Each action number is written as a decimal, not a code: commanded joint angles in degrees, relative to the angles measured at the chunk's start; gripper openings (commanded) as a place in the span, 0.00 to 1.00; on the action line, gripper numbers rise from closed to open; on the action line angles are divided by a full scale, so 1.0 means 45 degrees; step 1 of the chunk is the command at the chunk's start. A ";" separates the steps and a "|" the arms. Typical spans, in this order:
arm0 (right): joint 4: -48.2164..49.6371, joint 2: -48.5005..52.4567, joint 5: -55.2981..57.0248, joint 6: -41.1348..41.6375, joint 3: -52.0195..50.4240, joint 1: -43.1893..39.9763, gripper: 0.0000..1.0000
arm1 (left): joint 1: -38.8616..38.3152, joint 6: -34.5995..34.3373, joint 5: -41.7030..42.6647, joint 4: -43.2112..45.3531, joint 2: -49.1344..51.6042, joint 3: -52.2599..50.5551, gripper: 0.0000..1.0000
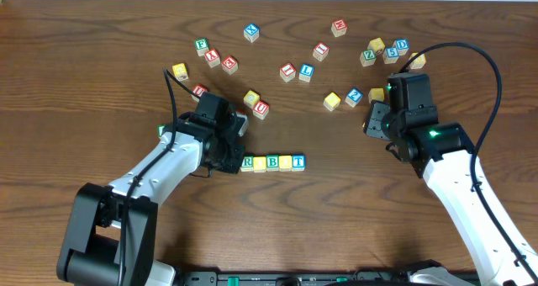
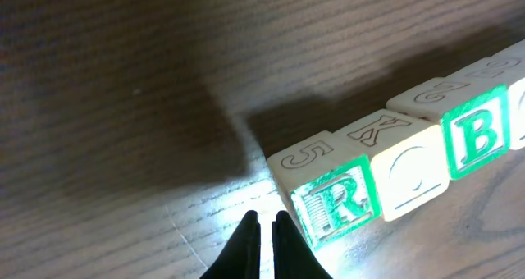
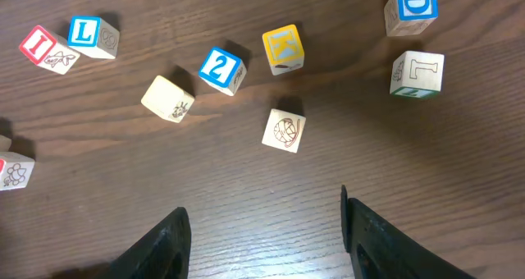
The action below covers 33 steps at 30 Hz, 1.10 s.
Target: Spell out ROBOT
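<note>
Adjoining letter blocks [image 1: 271, 162] on table [image 1: 84, 50]

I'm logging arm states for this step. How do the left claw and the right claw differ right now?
The left claw is shut, its fingers nearly touching, while the right claw is partly open. The left claw sits close beside the R block at the end of the row, while the right claw hangs near the loose blue 2 block, away from the row. Shared: neither holds anything.

wooden table [image 1: 84, 34] | blue 2 block [image 3: 222, 70] just beside yellow K block [image 3: 281, 48] | blue D block [image 3: 412, 6] near green L block [image 3: 417, 72]
</note>
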 commanded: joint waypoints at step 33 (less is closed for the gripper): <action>0.0073 -0.0214 -0.0034 -0.0039 0.0277 -0.0078 0.52 | 0.0010 0.0160 0.0427 0.2317 0.0155 0.0175 0.07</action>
